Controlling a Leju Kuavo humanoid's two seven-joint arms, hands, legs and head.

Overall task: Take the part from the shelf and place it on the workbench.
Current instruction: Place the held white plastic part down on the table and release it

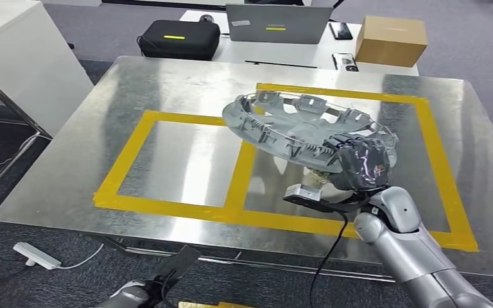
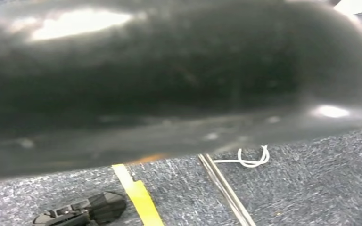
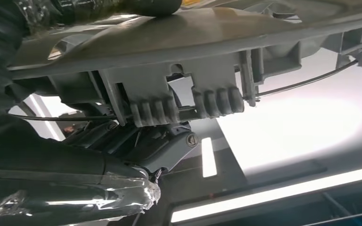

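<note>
**Part held over the counter**

Here my right robot hand point(image 1: 359, 163) grips the part point(image 1: 295, 122) by its near rim, tilted above the counter point(image 1: 186, 160). My wrist view adds the rim's ribbed clips point(image 3: 184, 106), thumb point(image 3: 122, 9) pressed on top. My arm reaches up from below.

right arm: silver, reaches up from lower right, bent at wrist | right hand point(image 1: 359, 165): dark, wrapped, fingers point(image 3: 136, 141) closed on the part point(image 1: 308, 125), holding it tilted | left arm: hangs low at bottom edge | left hand point(image 1: 167, 277): state unclear
</note>
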